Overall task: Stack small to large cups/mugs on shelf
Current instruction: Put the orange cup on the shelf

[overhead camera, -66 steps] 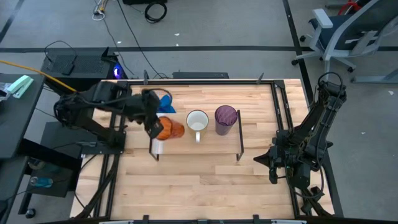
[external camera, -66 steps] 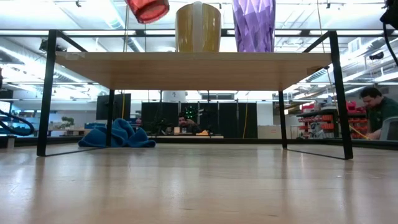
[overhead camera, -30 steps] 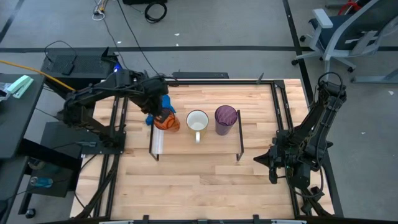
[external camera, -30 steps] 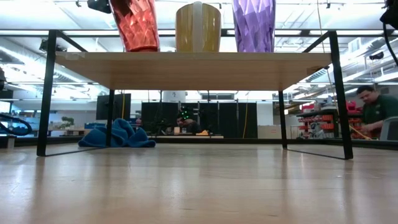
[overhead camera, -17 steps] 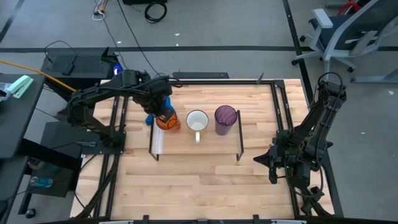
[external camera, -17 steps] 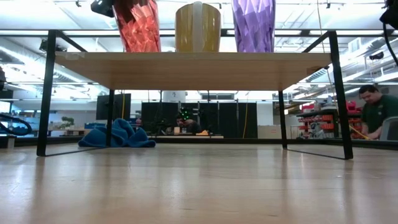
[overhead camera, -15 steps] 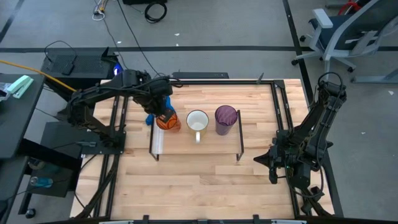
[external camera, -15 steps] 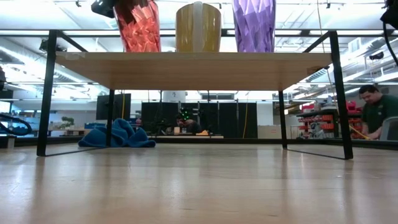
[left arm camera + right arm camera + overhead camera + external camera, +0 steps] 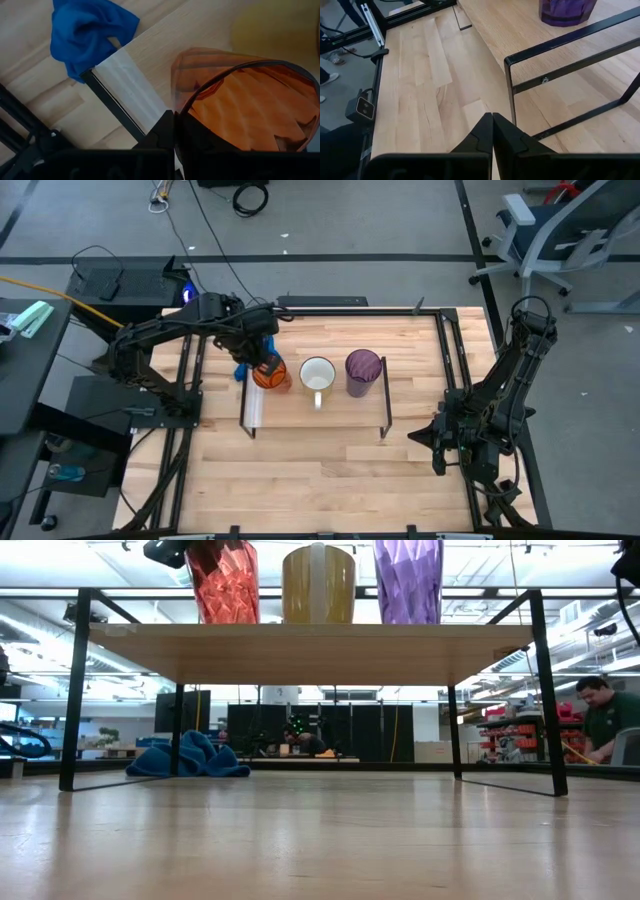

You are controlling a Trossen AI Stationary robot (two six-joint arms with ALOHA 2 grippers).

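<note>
The light-wood table (image 9: 320, 470) carries the shelf (image 9: 330, 412) on thin black legs, and a crumpled blue cloth (image 9: 252, 352) lies on the table just behind its left end. On the shelf board, in a row: orange cup (image 9: 268, 374), yellow mug (image 9: 317, 374), purple tumbler (image 9: 362, 370), all upright.

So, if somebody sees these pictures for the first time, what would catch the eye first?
Probably the row of three vessels on the low light-wood shelf: a tall orange translucent cup, a yellow handled mug and a tall purple translucent tumbler. The left end effector grips the orange cup's rim at the shelf's left end. A crumpled blue cloth lies on the table behind the shelf.
</note>
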